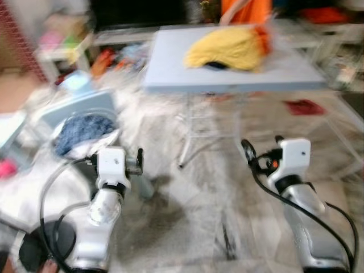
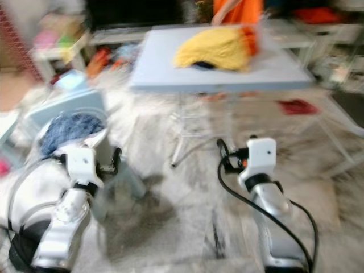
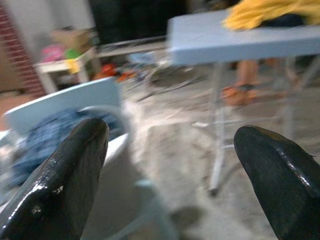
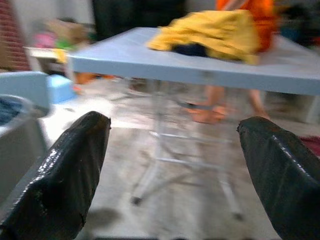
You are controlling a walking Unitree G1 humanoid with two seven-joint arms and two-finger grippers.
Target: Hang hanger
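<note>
Left eye view, blurred: bench (image 1: 284, 74) upper centre, yellow cloth (image 1: 227, 48) on it; no hanger discernible. Left gripper (image 3: 170, 175) and right gripper (image 4: 175, 170) both spread wide, empty. Risk: blur w/ motion, could clip chair (image 1: 79, 108) mid-left, person (image 1: 244, 10) behind bench.

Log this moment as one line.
views blurred | left hand open, empty | right hand open, empty | yellow cloth on table ahead
</note>
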